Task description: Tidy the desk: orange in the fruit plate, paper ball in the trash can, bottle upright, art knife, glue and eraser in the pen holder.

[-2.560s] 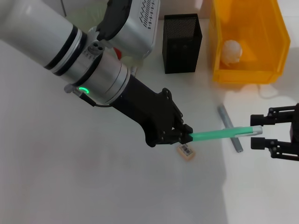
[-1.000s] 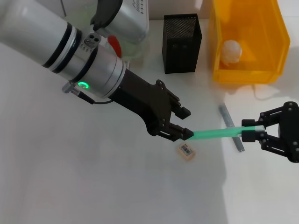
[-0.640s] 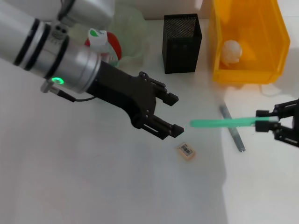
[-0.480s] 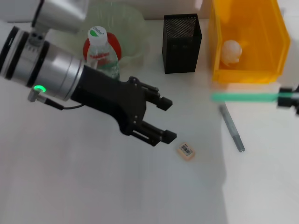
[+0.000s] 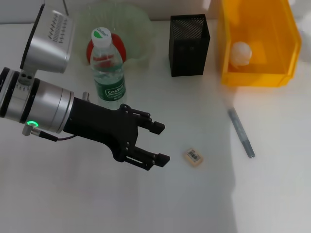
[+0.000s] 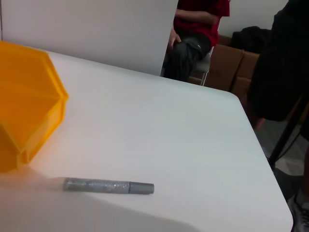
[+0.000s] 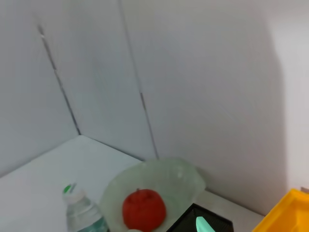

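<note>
The left hand is hanging empty over the middle of the desk, its fingers spread apart, having let go of the green knife it was gripping a moment ago. It has pulled back toward the robot's left, away from the handover spot, and is now sitting near the eraser on the desk. The right hand has taken the knife and has swung out of the head view altogether; its fingers are clamped on it. In the right wrist view a green tip is showing just above the black pen holder, so the knife is probably being carried toward it.

The bottle is standing upright beside the fruit plate, where a red fruit is lying. The paper ball is resting in the yellow bin. The grey glue stick is lying flat on the desk, apart from the pen holder. Eraser and glue are still waiting.
</note>
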Controlling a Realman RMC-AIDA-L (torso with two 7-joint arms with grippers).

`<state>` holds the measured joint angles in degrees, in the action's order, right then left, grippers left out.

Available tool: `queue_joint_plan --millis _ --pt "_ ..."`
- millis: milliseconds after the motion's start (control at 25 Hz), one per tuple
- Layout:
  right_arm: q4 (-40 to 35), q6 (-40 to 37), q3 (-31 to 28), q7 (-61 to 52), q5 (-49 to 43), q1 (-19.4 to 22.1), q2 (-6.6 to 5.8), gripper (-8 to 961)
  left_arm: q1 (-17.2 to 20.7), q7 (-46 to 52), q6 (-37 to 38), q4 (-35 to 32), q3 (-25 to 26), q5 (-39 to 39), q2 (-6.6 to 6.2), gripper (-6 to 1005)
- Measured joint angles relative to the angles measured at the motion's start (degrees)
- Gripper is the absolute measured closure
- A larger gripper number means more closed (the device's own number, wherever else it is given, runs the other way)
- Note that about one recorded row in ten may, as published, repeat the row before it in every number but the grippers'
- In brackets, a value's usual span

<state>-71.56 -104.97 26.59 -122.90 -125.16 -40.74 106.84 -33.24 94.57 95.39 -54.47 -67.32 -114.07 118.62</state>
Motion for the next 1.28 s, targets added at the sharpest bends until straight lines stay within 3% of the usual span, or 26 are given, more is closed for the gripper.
queue_joint_plan --millis 40,80,320,560,680,960,1280 --pt "1.57 2.32 2.76 -4.08 -5.08 -4.8 -0.83 801 0.01 -0.26 -0.18 0.42 0.01 0.01 -0.01 213" --pt "1.57 2.32 2.76 -4.08 -5.08 -4.8 -0.83 801 0.05 -0.34 -0.34 0.54 -0.02 0.02 0.0 213" --pt "15.91 7.28 8.25 -8.12 -18.13 -18.51 -3.28 801 0.33 -0.49 -0.5 0.72 0.02 0.07 0.07 216" --pt "26.85 13.34 15.4 -8.22 -20.44 -24.08 -4.42 801 0.44 -0.52 -0.5 0.92 -0.33 0.08 0.2 217" --pt "30.53 16.15 17.68 -8.22 -20.54 -25.0 -4.14 801 0.41 -0.52 -0.49 0.94 -0.34 0.08 0.21 217" --pt "32.08 23.54 20.15 -7.62 -20.55 -24.32 -1.08 795 -0.32 -0.54 -0.49 0.95 -0.36 0.08 0.2 217" --pt "33.62 27.67 20.4 -4.88 -20.29 -24.34 0.62 746 -0.62 -0.53 -0.87 0.96 -0.35 0.07 0.2 217"
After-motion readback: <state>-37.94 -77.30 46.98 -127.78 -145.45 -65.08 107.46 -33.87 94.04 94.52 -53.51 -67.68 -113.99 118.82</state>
